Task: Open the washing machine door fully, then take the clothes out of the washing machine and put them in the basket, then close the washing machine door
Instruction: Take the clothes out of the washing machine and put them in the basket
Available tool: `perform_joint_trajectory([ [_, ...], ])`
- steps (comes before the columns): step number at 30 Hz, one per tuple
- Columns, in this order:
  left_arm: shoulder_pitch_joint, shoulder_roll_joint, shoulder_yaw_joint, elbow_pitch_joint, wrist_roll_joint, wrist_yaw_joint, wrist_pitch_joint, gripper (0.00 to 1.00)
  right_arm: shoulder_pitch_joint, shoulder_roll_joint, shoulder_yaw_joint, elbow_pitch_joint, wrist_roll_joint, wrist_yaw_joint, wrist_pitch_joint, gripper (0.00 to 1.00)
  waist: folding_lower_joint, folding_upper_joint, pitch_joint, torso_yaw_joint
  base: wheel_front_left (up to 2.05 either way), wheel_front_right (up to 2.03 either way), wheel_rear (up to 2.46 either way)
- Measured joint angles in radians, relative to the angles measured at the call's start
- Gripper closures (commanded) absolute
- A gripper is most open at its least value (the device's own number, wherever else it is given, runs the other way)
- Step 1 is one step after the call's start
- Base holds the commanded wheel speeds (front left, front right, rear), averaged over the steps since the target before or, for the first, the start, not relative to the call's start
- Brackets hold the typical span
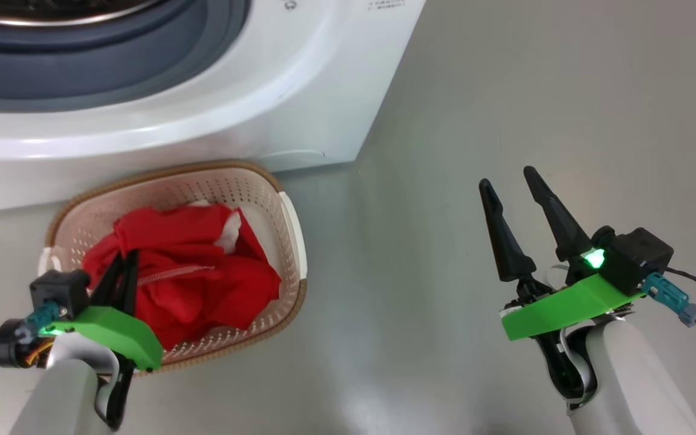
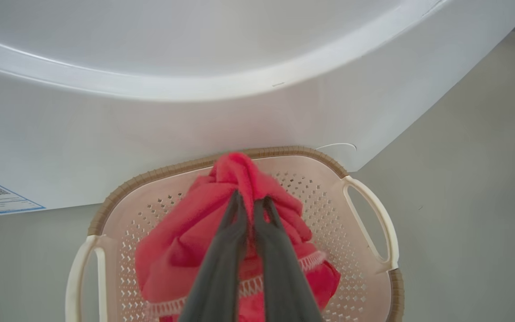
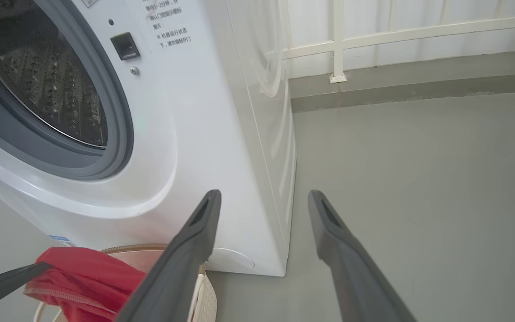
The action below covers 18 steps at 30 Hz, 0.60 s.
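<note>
L gripper (image 2: 253, 199): fingers nearly together, pinching a fold of the clothes (image 1: 203, 278). Bulk of the garment lies in the basket (image 1: 290, 211), which is touching or just beside the washing machine (image 1: 299, 90) front. R gripper (image 1: 506, 176): spread wide, empty, well apart to the right. Step: drop-off. Next, probably: release, lift clear w/o snagging fabric, then close the door.

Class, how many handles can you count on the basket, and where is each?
2. In the left wrist view, one handle sits on the basket's right end and the other handle on its left end; the near rim is out of frame.
</note>
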Motion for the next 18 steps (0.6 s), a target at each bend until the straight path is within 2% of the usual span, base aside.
perform_joint_trajectory([
  [9, -0.122, 0.031, -0.103, 0.211, -0.061, 0.000, 0.000, 1.00, -0.041, 0.021, 0.018, -0.018, -0.025, 0.000, 0.000, 0.00, 0.0000, 0.0000, 0.087, -0.024, 0.00, 0.00, 0.00],
  [18, -0.224, 0.035, -0.202, 0.388, -0.136, 0.000, 0.000, 1.00, -0.060, 0.026, 0.029, -0.025, -0.025, 0.000, 0.000, 0.00, 0.0000, 0.0000, 0.152, -0.053, 0.00, 0.00, 0.00],
])
